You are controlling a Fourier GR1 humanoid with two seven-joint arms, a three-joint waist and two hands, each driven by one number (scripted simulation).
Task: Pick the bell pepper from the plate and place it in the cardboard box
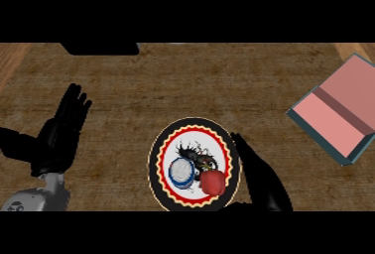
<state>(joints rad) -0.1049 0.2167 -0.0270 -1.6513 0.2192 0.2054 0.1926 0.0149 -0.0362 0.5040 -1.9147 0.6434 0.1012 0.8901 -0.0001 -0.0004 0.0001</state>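
A round plate (165,149) with a black rim and a red and yellow zigzag band lies on the counter at the lower middle. On its lower right part sits the red bell pepper (214,183). My right hand (260,178) comes up from the bottom edge along the plate's right rim, fingers straight, just right of the pepper and not curled round it. The box (341,111), pinkish inside with teal-grey walls, lies tilted at the right edge. My left hand (62,129) rests open at the left, fingers up.
A wooden counter top (190,84) fills the view. A dark object (99,48) sits at the top left edge. The plate carries a blue-white round object (181,173) and dark markings beside the pepper.
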